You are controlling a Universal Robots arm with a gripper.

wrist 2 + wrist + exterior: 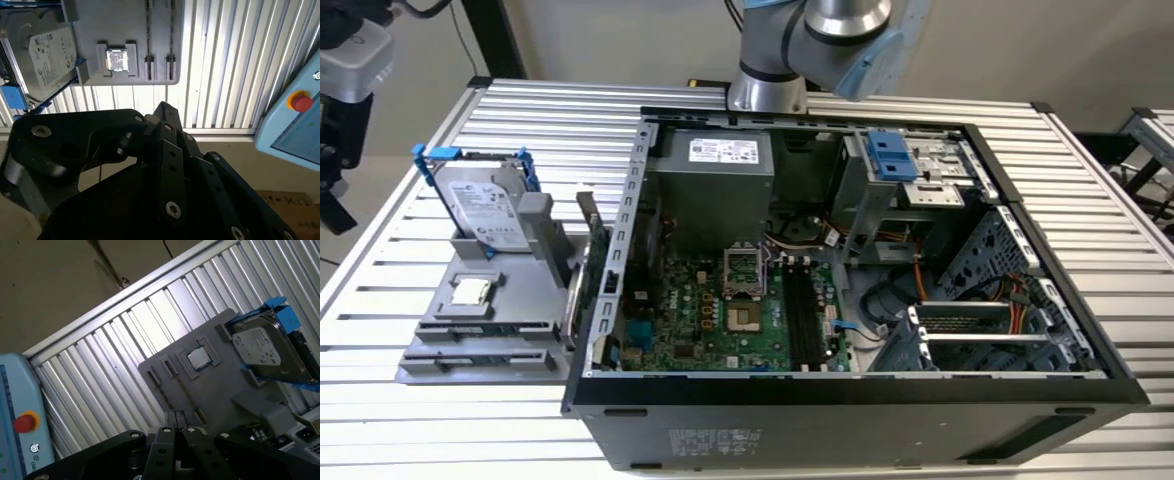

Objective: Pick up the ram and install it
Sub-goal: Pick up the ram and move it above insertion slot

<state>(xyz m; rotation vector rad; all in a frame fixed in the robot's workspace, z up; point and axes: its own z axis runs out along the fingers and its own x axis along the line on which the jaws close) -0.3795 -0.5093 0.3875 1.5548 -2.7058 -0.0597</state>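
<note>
The ram (590, 222) looks like a thin dark stick seen edge-on. It stands upright in a narrow holder at the front of the grey fixture (480, 330). The long black motherboard slots (803, 320) lie inside the open computer case (854, 395). My gripper (162, 111) shows in both wrist views as black linkages, high above the fixture (215, 385). Its fingertips (175, 419) are together and nothing is between them. The arm's base (767, 90) stands behind the case.
A silver hard drive in a blue frame (267, 350) leans on the fixture, and a small square chip (117, 60) sits in a recess nearby. A pendant with a red button (301, 101) lies beyond the slatted table's edge (220, 131).
</note>
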